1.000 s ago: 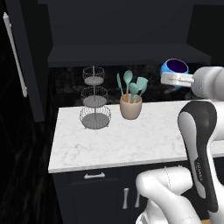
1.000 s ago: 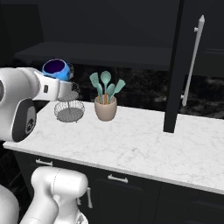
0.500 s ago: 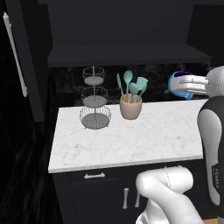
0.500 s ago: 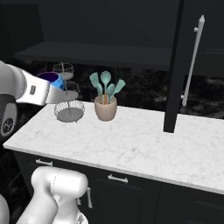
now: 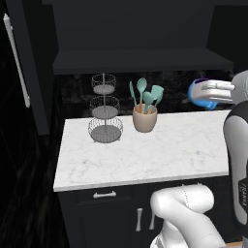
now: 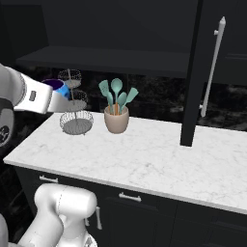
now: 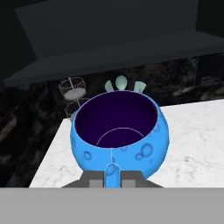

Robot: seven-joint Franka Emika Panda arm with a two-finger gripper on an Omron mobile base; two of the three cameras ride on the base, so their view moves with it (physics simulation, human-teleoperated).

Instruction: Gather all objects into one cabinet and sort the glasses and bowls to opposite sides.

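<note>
Black fronts frame the whole scene, and at the far left of the left base view a tall cabinet door (image 5: 29, 63) stands swung open, its long thin silver handle (image 5: 16, 60) running down its face. Next along, on the white marbled counter (image 5: 145, 155), a three-tier wire basket stand (image 5: 105, 115) sits near the back, with a beige pot of teal utensils (image 5: 144, 116) just to its right, the two close but apart. Above them a dark shelf (image 5: 140, 62) spans the wall. Further right, the gripper (image 5: 208, 92) hangs in the air above the counter's right end, its jaws closed tight on the handle of a bright blue mug (image 5: 199, 93), which is lifted clear of the marble. The hand view shows that mug (image 7: 120, 131) close up: speckled blue outside, dark purple within, mouth facing the camera, with the two dark fingertips (image 7: 92, 179) pinching its handle, one on each side, though the grey band hides the lowest part. In the right base view the mug (image 6: 55, 86) peeks out behind the white forearm at the left, the stand (image 6: 75, 106) and pot (image 6: 116, 118) sit beyond it, and the open door (image 6: 193, 72) with its handle (image 6: 212, 67) stands at the right.
</note>
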